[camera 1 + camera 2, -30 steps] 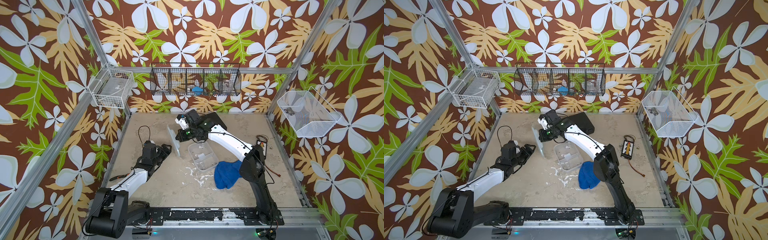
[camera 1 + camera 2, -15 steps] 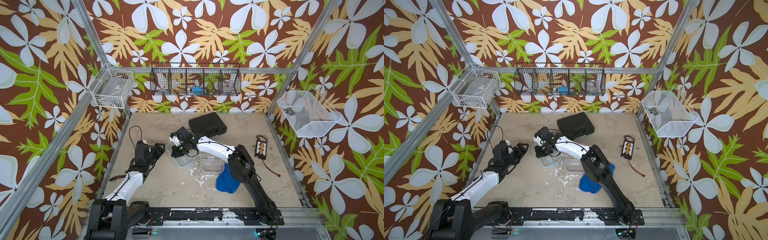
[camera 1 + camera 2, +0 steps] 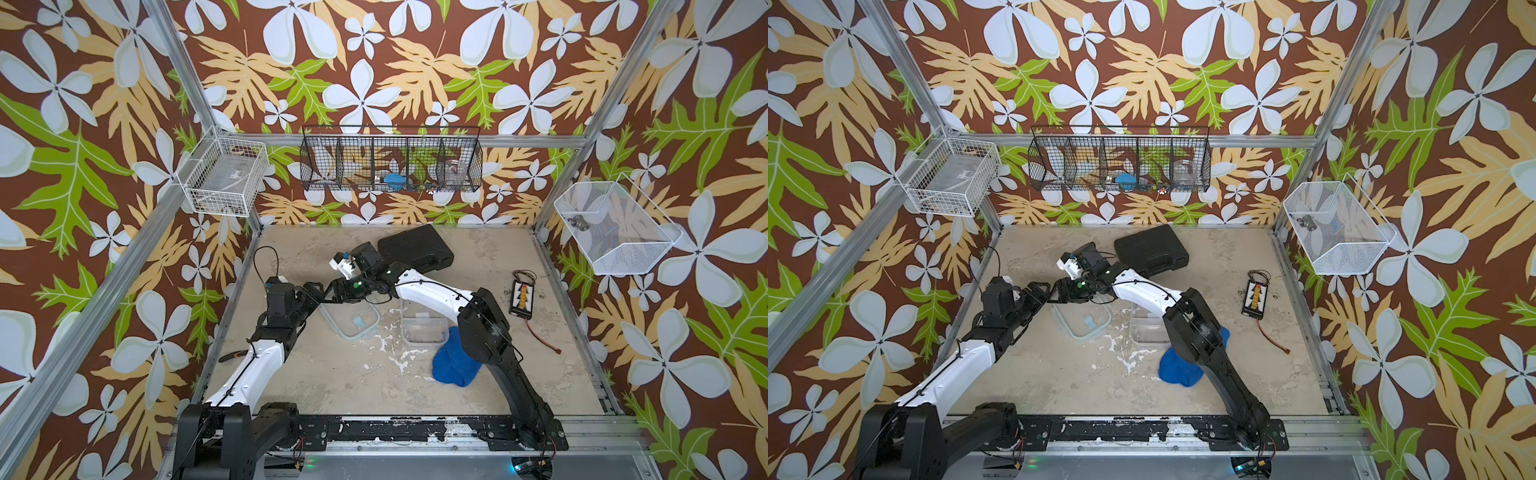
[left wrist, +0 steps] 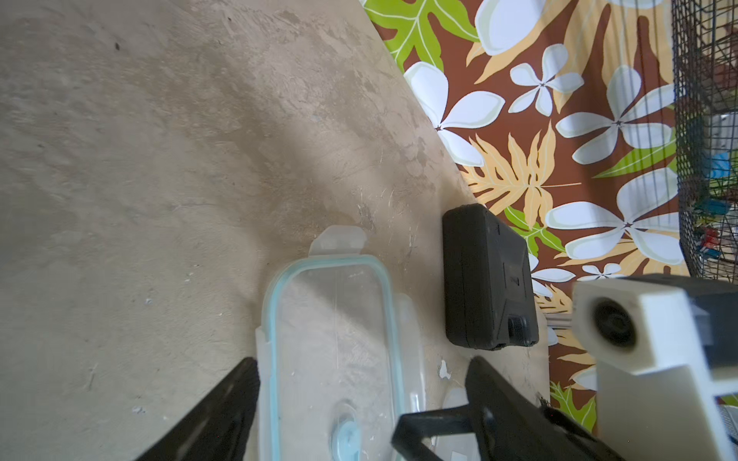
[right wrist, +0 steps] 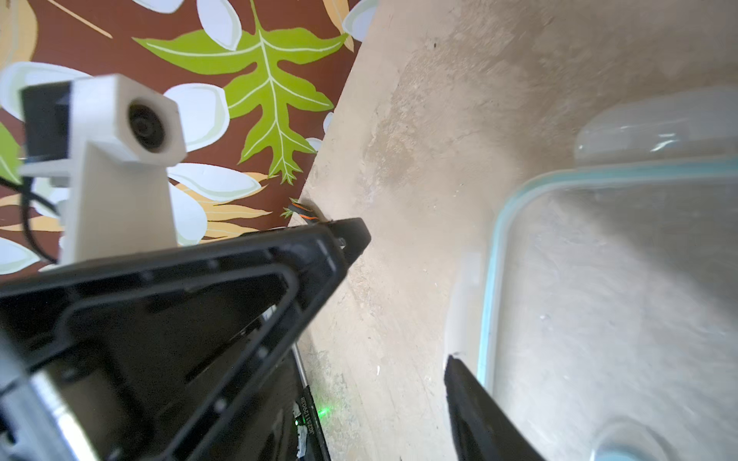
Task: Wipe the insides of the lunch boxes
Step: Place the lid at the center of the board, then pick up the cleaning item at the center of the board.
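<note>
Lid (image 3: 350, 316) flat | L claw (image 4: 361, 363) open at edge | R claw (image 3: 337, 292) unclear

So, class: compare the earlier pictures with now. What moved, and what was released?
The right hand lowered the lid from upright in the air to flat on the table, then opened and let it go. The tub and blue cloth shifted a little, the black case stayed put; the left hand stayed open.

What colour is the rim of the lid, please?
The lid rim is pale teal; clearest in left wrist view.
</note>
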You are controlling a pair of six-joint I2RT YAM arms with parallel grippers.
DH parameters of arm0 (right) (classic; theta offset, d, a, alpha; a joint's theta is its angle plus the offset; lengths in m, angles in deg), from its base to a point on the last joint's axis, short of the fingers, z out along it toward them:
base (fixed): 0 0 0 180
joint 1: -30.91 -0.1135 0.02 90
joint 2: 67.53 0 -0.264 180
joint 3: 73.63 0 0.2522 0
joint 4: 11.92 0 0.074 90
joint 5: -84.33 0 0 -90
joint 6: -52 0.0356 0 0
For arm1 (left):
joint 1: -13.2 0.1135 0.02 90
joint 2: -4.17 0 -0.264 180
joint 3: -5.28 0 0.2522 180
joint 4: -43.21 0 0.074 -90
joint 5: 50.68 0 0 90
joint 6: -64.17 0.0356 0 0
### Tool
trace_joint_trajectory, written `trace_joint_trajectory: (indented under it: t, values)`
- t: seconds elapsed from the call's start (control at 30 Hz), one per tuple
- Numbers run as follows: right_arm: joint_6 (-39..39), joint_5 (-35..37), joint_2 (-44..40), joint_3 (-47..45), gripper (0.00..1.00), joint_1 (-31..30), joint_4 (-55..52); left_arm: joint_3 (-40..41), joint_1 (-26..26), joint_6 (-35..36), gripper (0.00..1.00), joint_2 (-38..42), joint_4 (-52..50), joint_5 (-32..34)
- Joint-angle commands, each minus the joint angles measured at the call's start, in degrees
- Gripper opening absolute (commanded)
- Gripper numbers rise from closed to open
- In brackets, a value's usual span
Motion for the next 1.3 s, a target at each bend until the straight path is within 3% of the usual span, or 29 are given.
trace_joint_trajectory:
  t: [0.0, 0.13, 0.23, 0.4, 0.53, 0.93, 1.17, 1.27]
  values:
    - [-0.78, -2.09, -5.49, -4.3, 0.67, 2.6, 4.95, -1.01, -0.19, 2.34, 0.82, -1.72, -2.57, -2.01]
    - [-8.25, 4.83, -13.89, -12.03, 0.69, 7.08, -2.09, -2.64, -0.31, 2.43, 0.82, -2.77, -2.23, -2.74]
    - [-13.88, 15.08, -20.74, -19.37, 0.73, 12.04, -10.08, -4.87, -2.29, 3.53, 0.82, -3.93, -2.13, -2.3]
    - [-14.07, 19.48, -30.94, -39.86, 0.75, 25.93, -14.92, -11.1, -10.18, 5.39, 0.82, -9.71, -1.75, -1.17]
    - [-14.4, 23.56, -42.03, -51.3, 0.78, 31.66, -13.75, -15.12, -14.88, 5.94, 0.82, -15.12, -0.31, -1.41]
    - [-12.05, 25.03, -52.3, -67.1, 0.8, 34.31, -18.64, -25.2, -19.0, 7.84, 0.81, -24.93, -0.29, -5.88]
    - [-12.64, 22.43, -47.99, -71.23, 0.78, 34.17, -16.58, -29.75, -20.73, 7.92, 0.81, -29.73, -0.44, -8.13]
    - [-13.77, 24.51, -47.04, -71.43, 0.78, 32.46, -17.42, -31.59, -22.08, 7.71, 0.81, -31.64, -0.79, -8.43]
